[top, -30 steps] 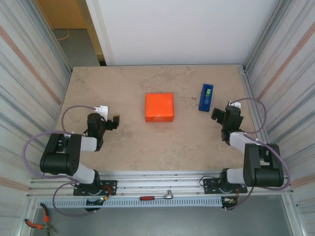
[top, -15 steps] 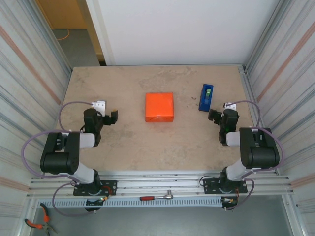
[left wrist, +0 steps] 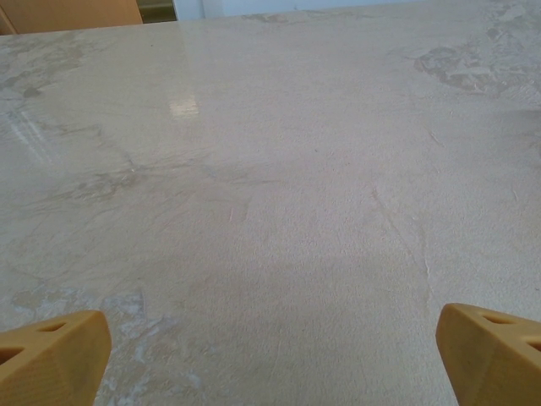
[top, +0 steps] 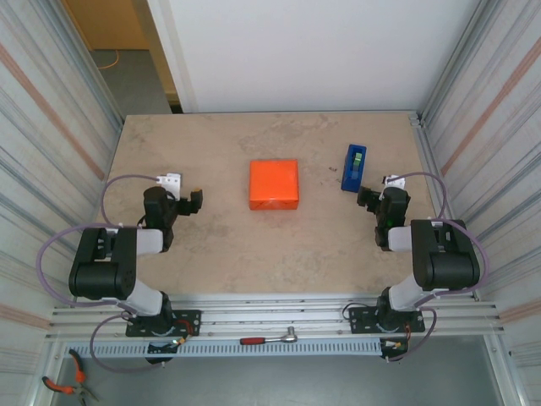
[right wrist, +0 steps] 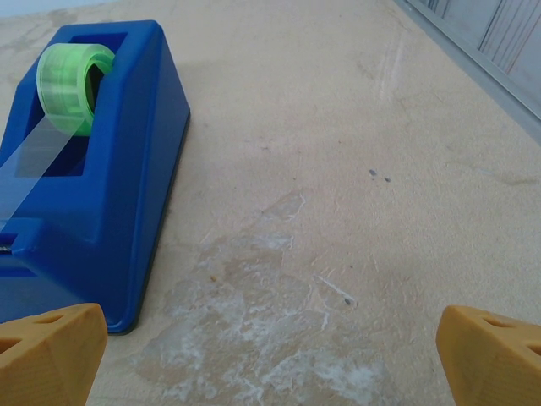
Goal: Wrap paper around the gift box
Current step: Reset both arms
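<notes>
Your left gripper [left wrist: 270, 359] and right gripper [right wrist: 270, 359] both stand spread wide, holding nothing. In the last second both arms shifted only slightly, then settled, the right one near the tape dispenser [right wrist: 84, 169]. The gift box [top: 274, 184] sits mid-table, well apart from both and plain orange all over. The wrapping looks finished.

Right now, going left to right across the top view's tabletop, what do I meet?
In order: left gripper → gift box → blue tape dispenser; the right gripper sits nearer than the dispenser, overlapping its span.
</notes>
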`<state>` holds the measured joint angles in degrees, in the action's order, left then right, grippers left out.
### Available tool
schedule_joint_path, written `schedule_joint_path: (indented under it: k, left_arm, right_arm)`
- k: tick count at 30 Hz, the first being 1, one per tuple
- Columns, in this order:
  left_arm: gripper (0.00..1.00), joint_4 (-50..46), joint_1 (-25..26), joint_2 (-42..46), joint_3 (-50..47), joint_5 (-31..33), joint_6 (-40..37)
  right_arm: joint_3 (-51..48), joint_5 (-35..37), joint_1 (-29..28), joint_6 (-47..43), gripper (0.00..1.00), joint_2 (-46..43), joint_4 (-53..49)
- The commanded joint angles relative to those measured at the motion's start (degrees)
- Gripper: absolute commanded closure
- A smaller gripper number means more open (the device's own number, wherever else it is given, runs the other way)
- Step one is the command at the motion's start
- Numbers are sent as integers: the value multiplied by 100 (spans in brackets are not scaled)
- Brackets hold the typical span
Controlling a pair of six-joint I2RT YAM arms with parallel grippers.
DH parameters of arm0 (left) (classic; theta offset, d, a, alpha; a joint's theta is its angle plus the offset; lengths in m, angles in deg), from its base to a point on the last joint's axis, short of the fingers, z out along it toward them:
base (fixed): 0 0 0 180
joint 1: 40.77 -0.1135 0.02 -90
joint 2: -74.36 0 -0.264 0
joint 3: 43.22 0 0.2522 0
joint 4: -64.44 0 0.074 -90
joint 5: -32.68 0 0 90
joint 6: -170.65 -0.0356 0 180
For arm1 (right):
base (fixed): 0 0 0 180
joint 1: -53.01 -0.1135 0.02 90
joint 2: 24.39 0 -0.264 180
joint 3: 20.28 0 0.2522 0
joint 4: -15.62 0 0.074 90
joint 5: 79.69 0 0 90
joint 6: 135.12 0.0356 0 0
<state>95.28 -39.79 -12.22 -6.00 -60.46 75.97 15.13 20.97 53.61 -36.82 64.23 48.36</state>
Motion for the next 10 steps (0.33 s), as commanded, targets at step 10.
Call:
schedule_joint_path:
  k: [10]
  left_arm:
    - [1, 29, 16, -3, 34, 60, 29]
  right_arm:
    - [147, -544, 99, -218, 2, -48, -25]
